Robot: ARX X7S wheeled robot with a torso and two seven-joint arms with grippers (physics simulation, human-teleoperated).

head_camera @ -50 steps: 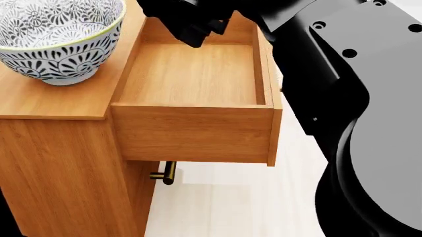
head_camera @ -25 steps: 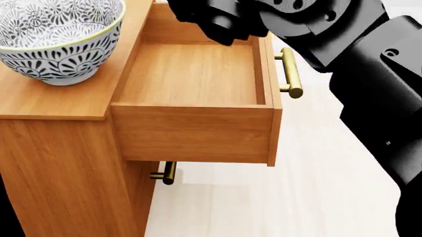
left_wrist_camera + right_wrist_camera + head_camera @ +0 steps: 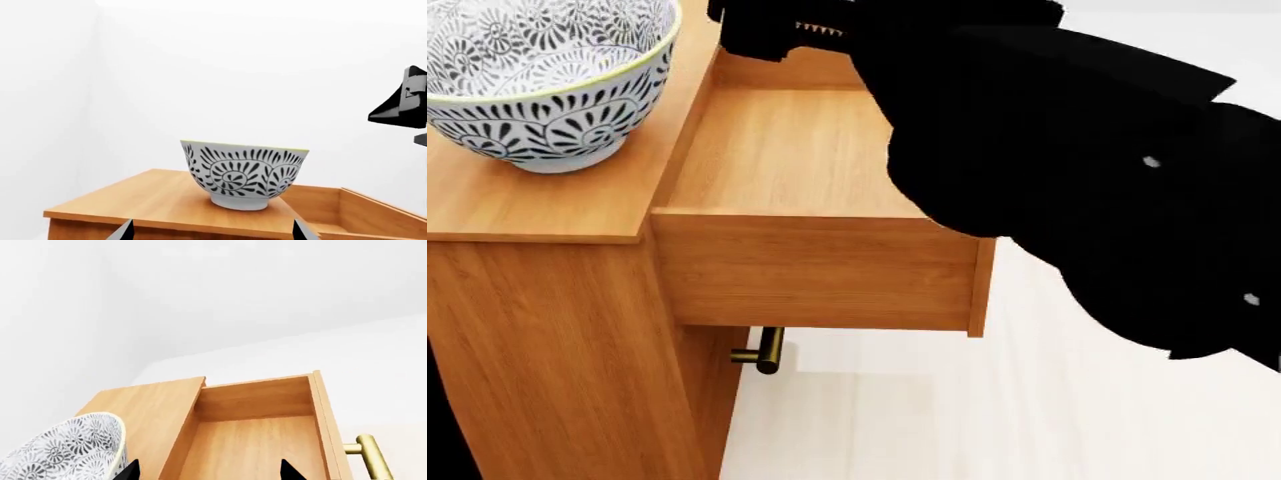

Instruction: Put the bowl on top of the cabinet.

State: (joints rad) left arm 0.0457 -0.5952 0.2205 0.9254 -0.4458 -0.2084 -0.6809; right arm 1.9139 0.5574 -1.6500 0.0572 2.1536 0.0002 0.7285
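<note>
At six o'clock in the head view, a lower brass-coloured bar handle is seen beneath the pulled-out, empty light wooden drawer. At three o'clock, the black right arm is spread over the drawer; a sideways sweep could strike it. At ten o'clock, the deep round white bowl with dark floral pattern is seen standing upright on the flat top of the light-brown wooden cabinet. Both grippers' fingertips are seen spread, nothing between them.
</note>
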